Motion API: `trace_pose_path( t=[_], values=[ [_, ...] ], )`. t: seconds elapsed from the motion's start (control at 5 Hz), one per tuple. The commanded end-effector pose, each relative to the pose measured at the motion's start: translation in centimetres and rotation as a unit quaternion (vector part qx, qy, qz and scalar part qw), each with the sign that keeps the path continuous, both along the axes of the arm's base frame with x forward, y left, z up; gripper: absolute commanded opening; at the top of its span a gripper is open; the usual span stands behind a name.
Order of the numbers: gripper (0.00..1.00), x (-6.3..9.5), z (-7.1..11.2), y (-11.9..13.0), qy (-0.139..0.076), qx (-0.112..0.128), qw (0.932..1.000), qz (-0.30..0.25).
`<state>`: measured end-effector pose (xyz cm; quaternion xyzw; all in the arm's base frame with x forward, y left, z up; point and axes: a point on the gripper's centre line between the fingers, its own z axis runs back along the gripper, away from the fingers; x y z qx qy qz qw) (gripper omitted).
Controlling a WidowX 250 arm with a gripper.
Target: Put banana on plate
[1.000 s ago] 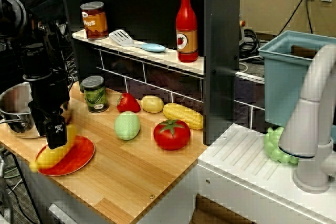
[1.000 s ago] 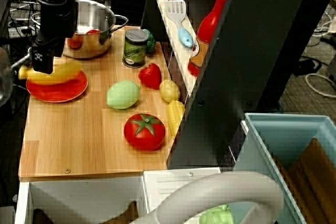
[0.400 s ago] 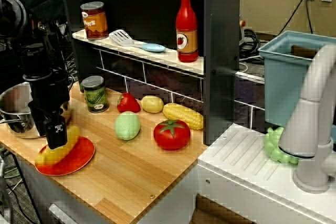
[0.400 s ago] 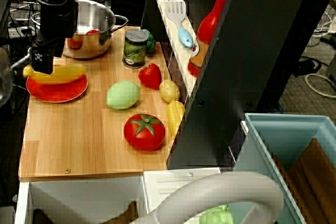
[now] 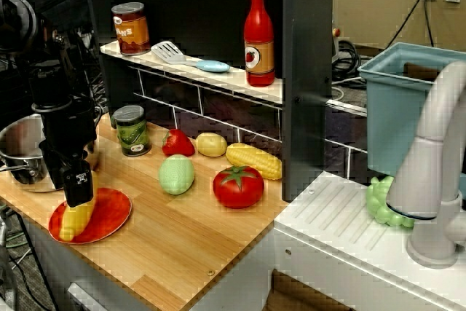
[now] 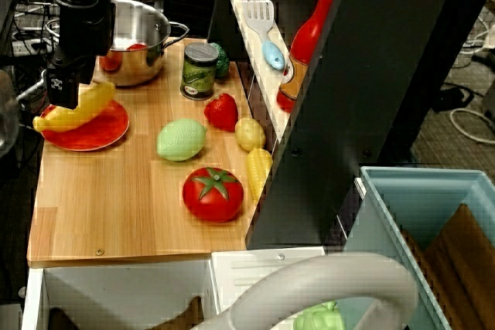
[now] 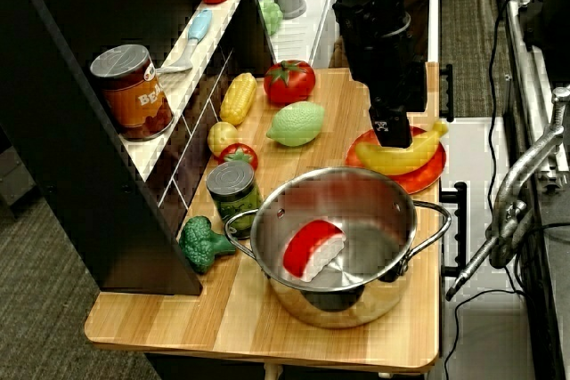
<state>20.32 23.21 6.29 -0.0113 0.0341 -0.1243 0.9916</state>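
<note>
The yellow banana (image 5: 75, 218) lies on the red-orange plate (image 5: 109, 213) at the left front corner of the wooden counter. From above, the banana (image 6: 77, 110) slants across the plate (image 6: 97, 133), with one end raised beside the gripper. My black gripper (image 5: 76, 189) hangs straight over it, fingers close above the fruit and apparently loose of it. From behind the pot, the gripper (image 7: 392, 133) stands over the middle of the banana (image 7: 401, 157), which rests on the plate (image 7: 423, 177).
A steel pot (image 7: 338, 246) stands right behind the plate. A green can (image 5: 132, 130), pale green fruit (image 5: 177, 174), tomato (image 5: 238, 186) and corn cob (image 5: 253, 160) sit to the right. The dark shelf unit (image 5: 189, 71) lines the back.
The banana has swung from lying crosswise under the gripper to a slanted pose resting on the plate. The gripper has stayed in place.
</note>
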Motion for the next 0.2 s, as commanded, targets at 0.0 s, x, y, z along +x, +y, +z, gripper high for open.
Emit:
trace_pose_path(
  t=[0.0],
  values=[
    [1.0, 0.5, 1.26, 0.65, -0.014, 0.018, 0.9997, 0.0]
  ],
)
